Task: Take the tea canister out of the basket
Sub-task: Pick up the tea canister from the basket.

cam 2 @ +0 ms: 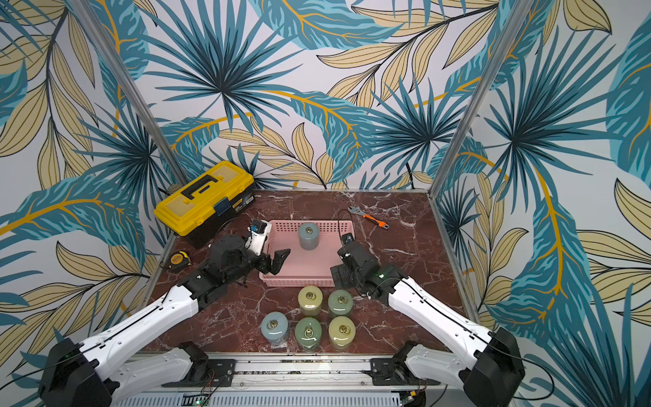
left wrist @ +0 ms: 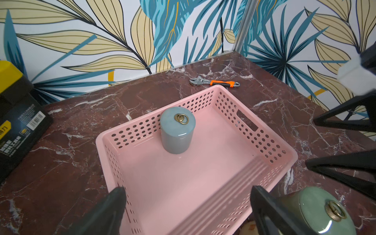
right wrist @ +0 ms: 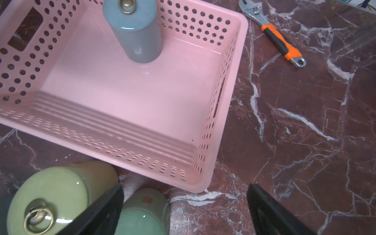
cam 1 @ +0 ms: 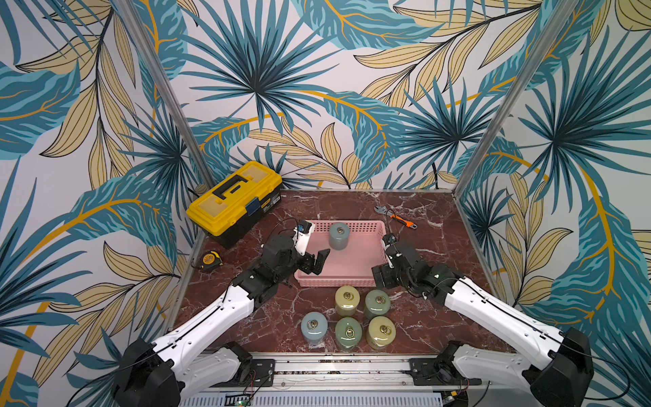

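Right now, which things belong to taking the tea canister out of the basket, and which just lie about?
Job: grey-blue ceramic tea canister with brass ring; shallow pink perforated plastic basket.
Lying about: yellow plastic toolbox; orange-handled steel wrench; yellow-black tape measure; five glazed canisters outside the basket.

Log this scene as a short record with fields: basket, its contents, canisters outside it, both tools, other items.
basket: pink, perforated, on the table
contents: one grey-blue tea canister, upright, near the far wall
outside: five canisters, upright, in front of the basket
left tool: open, empty, at the basket's near left corner
right tool: open, empty, by its near right corner
other items: yellow toolbox, wrench, tape measure
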{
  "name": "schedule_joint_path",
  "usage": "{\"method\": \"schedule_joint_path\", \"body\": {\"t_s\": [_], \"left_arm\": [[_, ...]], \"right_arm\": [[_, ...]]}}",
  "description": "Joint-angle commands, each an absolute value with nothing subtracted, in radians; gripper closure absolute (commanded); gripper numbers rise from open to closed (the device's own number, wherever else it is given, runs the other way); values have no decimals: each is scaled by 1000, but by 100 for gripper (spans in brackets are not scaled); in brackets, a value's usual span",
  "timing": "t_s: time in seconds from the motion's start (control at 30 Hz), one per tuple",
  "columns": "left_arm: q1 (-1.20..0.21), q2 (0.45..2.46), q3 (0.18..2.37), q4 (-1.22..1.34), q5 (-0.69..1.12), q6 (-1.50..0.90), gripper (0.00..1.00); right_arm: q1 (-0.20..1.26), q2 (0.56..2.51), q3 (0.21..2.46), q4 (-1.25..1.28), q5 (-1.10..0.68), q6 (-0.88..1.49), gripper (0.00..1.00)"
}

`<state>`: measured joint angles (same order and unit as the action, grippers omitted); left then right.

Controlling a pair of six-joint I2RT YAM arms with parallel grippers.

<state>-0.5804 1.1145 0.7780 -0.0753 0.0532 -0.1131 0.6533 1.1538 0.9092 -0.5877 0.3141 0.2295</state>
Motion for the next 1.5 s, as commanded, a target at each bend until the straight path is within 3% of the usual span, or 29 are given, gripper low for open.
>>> {"method": "schedule_joint_path", "body": {"t_s": [0.0,0.27,0.5,1.47], "left_arm": [[-574,1148,865,-151,78,-123,0],[-576,1248,972,-211,83,-155,0],[-578,1404,1138,-350,63,-163,0],[-618,1936,1636,-583,-129,-170,0]], "right_arm": [[621,1174,910,-511,291,176,1],[574,1199,851,-325,290,136,1],[571,1108,756,-229,290,134,1],[570,1080,705,-228,306,129,1]]}}
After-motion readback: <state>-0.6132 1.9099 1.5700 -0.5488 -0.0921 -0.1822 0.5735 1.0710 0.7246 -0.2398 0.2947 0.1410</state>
